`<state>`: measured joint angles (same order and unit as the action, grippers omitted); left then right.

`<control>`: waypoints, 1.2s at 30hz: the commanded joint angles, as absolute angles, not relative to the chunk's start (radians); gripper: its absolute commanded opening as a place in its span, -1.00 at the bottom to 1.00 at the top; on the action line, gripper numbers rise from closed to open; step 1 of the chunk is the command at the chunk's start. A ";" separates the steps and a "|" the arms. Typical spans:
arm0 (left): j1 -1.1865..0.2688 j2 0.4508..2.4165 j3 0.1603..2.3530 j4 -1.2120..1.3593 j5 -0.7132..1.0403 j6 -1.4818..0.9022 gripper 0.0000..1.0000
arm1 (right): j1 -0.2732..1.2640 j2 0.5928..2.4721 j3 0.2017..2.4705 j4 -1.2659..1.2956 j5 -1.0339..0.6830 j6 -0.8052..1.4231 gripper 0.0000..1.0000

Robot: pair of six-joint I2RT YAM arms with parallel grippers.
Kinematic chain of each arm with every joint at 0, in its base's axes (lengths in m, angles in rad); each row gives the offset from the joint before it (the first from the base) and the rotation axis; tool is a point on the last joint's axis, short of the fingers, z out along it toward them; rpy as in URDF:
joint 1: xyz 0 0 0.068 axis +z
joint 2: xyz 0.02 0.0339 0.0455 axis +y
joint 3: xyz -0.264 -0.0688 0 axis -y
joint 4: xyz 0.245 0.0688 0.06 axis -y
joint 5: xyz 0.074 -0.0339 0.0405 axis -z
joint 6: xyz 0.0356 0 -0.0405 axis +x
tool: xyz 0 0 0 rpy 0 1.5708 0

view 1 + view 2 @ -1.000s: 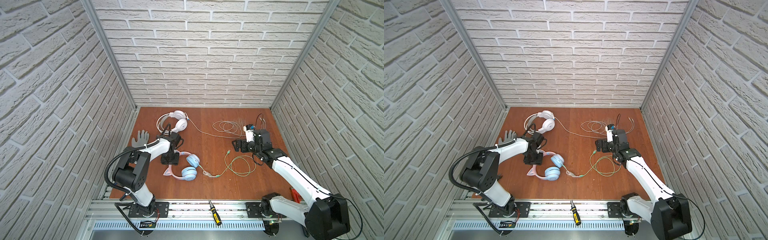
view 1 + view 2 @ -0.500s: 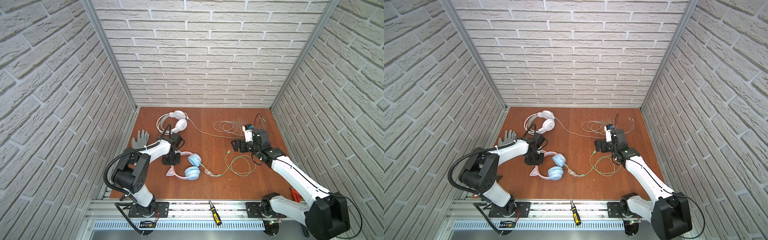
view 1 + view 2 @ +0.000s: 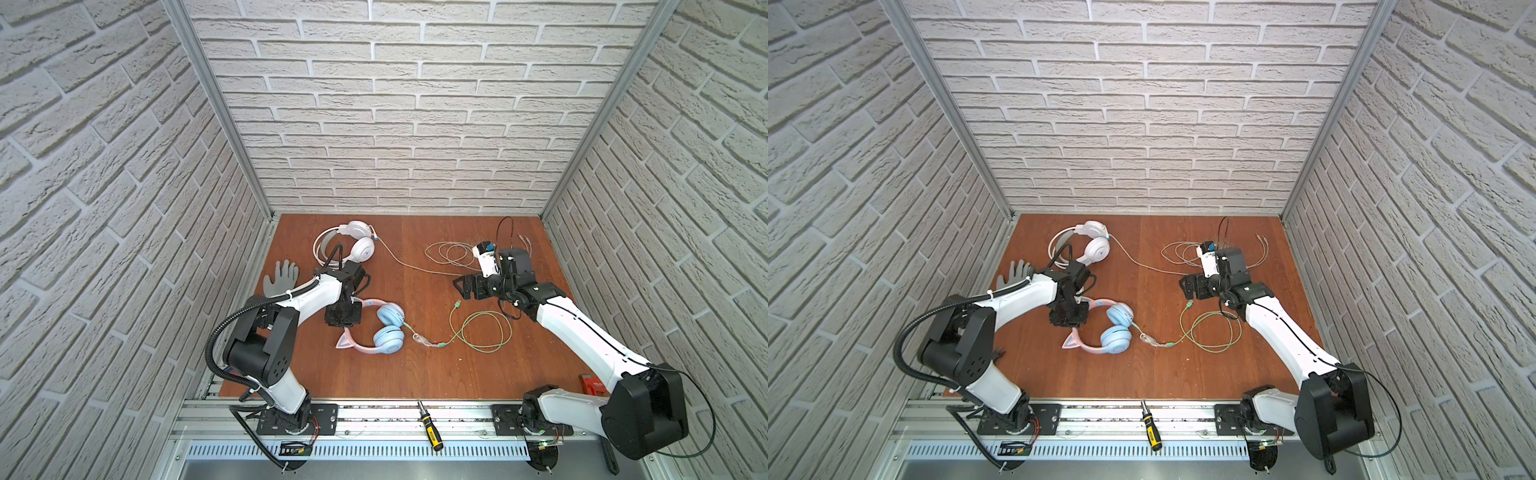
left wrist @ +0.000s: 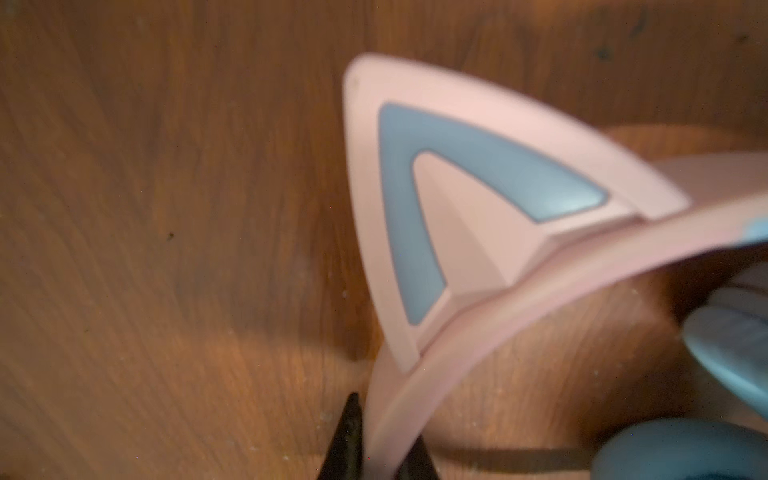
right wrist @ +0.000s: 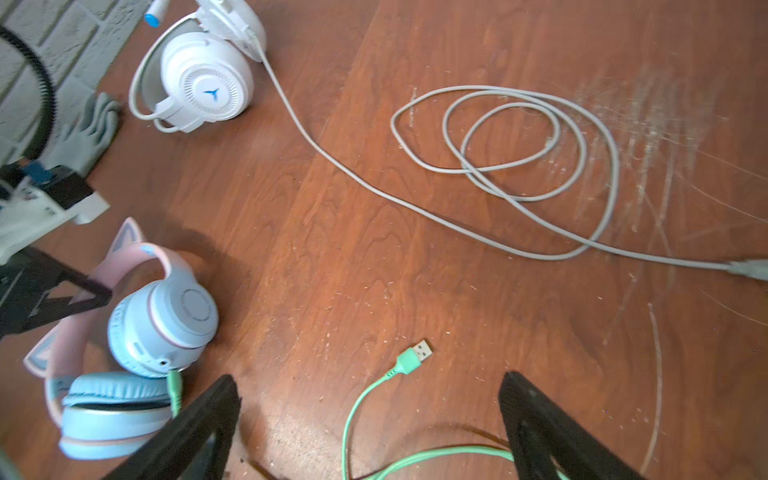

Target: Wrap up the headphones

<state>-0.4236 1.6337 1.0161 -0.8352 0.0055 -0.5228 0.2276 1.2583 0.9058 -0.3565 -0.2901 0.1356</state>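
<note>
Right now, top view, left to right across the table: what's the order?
grey glove → cat-ear headphones → green cable loop → red item. Skipped as overlapping: white headphones, left end effector.

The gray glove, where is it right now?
In both top views the gray glove lies flat at the left edge of the table, just left of the white headphones and a little nearer the front.

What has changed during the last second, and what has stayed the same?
The left gripper closed on the pink band of the cat-ear headphones, which shifted slightly rightward in the top views. The right gripper edged leftward there, still open and empty. The white headphones stayed where they were.
</note>
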 commanded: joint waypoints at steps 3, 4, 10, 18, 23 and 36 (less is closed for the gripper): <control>-0.420 1.602 1.109 -0.907 0.101 -0.474 -1.00 | 0.239 1.311 0.950 -0.390 -0.619 0.122 0.94; -0.419 1.599 1.124 -0.919 0.112 -0.469 -1.00 | 0.244 1.323 0.959 -0.404 -0.652 0.122 0.93; -0.412 1.582 1.200 -0.964 0.140 -0.460 -1.00 | 0.285 1.362 0.973 -0.459 -0.695 0.085 0.92; -0.352 1.539 1.244 -0.987 0.187 -0.463 -1.00 | 0.330 1.427 0.946 -0.383 -0.686 0.102 0.84; -0.310 1.517 1.263 -1.009 0.189 -0.454 -1.00 | 0.345 1.453 0.908 -0.243 -0.724 0.167 0.83; -0.235 1.537 1.304 -1.050 0.204 -0.426 -1.00 | 0.450 1.498 0.838 -0.079 -0.585 0.190 0.90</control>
